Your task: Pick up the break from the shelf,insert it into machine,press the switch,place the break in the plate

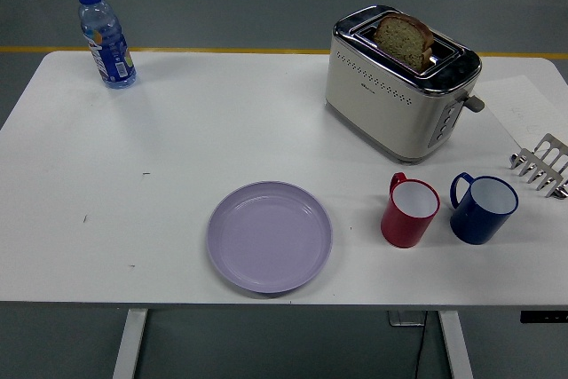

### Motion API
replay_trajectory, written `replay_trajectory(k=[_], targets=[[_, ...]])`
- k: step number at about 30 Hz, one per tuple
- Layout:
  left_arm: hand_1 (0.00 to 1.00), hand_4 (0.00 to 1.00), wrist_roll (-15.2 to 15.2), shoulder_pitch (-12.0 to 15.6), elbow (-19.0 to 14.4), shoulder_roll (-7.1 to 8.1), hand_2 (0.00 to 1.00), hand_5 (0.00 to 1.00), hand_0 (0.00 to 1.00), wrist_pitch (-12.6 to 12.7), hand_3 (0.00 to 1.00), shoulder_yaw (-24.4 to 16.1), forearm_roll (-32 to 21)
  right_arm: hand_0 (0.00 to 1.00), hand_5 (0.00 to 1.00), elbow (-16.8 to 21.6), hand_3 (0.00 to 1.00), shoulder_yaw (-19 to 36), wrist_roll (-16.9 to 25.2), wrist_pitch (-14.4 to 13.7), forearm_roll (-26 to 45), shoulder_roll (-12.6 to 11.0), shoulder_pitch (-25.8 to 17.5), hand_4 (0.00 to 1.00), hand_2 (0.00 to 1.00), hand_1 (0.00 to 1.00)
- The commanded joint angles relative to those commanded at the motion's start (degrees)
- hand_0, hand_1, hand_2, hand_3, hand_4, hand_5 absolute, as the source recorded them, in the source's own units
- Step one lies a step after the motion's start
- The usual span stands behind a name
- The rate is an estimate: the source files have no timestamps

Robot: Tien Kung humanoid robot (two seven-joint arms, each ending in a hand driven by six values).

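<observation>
The counter (177,130) is matt white and smooth; the toaster (399,86) has cream glossy sides and a polished metal top; the bread (402,37) looks coarse; the plate (270,237) is smooth lilac plastic, the bottle (105,37) clear plastic
</observation>
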Motion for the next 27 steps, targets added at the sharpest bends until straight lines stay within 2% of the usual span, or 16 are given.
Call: replay_trajectory(k=[2, 3, 8, 9, 12, 14, 15, 20, 21, 26, 27], targets=[[0.769, 0.433, 0.0, 0.0, 0.0, 0.0, 0.798, 0.946, 0.702, 0.0, 0.714, -0.1, 0.2, 0.651, 0.002, -0.3, 0.656, 1.2, -1.3, 0.6, 0.2, -0.9, -2.5, 0.436, 0.673, 0.628], [0.77, 0.433, 0.1, 0.0, 0.0, 0.0, 0.797, 0.946, 0.702, 0.0, 0.714, -0.2, 0.3, 0.568, 0.002, -0.7, 0.622, 1.5, -1.7, 1.0, 0.3, -1.2, -3.3, 0.364, 0.614, 0.561], [0.77, 0.433, 0.1, 0.1, 0.0, 0.0, 0.797, 0.946, 0.702, -0.1, 0.714, -0.3, 0.6, 0.568, 0.002, -3.7, 0.622, 1.6, -2.1, 3.7, -1.6, -2.7, -7.9, 0.364, 0.614, 0.561], [0.772, 0.432, 0.1, 0.1, 0.0, 0.0, 0.799, 0.946, 0.702, -0.1, 0.716, -0.2, 0.5, 0.393, 0.007, -4.2, 0.607, 1.6, -2.1, 4.1, -2.7, -2.9, -8.3, 0.33, 0.495, 0.425], [0.772, 0.432, 0.2, 0.1, 0.0, 0.0, 0.799, 0.946, 0.702, -0.1, 0.716, -0.2, 0.5, 0.393, 0.007, -5.5, 0.607, 1.4, -1.9, 6.0, -5.3, -3.2, -9.1, 0.33, 0.495, 0.425], [0.772, 0.432, 0.2, 0.1, 0.0, 0.0, 0.799, 0.946, 0.702, -0.1, 0.716, -0.1, 0.5, 0.393, 0.007, -6.4, 0.607, 1.4, -1.7, 7.3, -8.2, -3.3, -9.6, 0.33, 0.495, 0.425], [0.774, 0.432, 0.2, 0.2, 0.0, 0.0, 0.798, 0.946, 0.702, -0.1, 0.716, -0.4, 0.7, 0.337, 0.002, -7.2, 0.586, 1.1, -1.5, 8.6, -10.4, -3.4, -9.9, 0.441, 0.367, 0.268], [0.774, 0.432, 0.4, 0.3, 0.0, 0.0, 0.798, 0.946, 0.702, -0.2, 0.716, -0.9, 1.4, 0.337, 0.002, -8.8, 0.586, -0.5, -1.8, 12.2, -21.9, -3.5, -9.9, 0.441, 0.367, 0.268], [0.774, 0.431, 0.4, 0.4, 0.0, 0.0, 0.799, 0.946, 0.701, -0.2, 0.717, -1.0, 1.5, 0.272, 0.002, -9.1, 0.546, -0.9, -2.0, 12.7, -24.1, -3.6, -9.9, 0.45, 0.287, 0.194], [0.774, 0.431, 0.5, 0.5, 0.0, 0.0, 0.799, 0.946, 0.701, -0.2, 0.717, -0.7, 1.5, 0.272, 0.002, -10.3, 0.546, -3.2, -3.2, 15.1, -31.5, -3.4, -9.6, 0.45, 0.287, 0.194], [0.775, 0.431, 0.5, 0.5, 0.0, 0.0, 0.8, 0.946, 0.702, -0.2, 0.717, -0.7, 1.5, 0.251, 0.002, -10.5, 0.539, -3.7, -3.4, 15.6, -32.1, -3.4, -9.5, 0.42, 0.263, 0.165]])
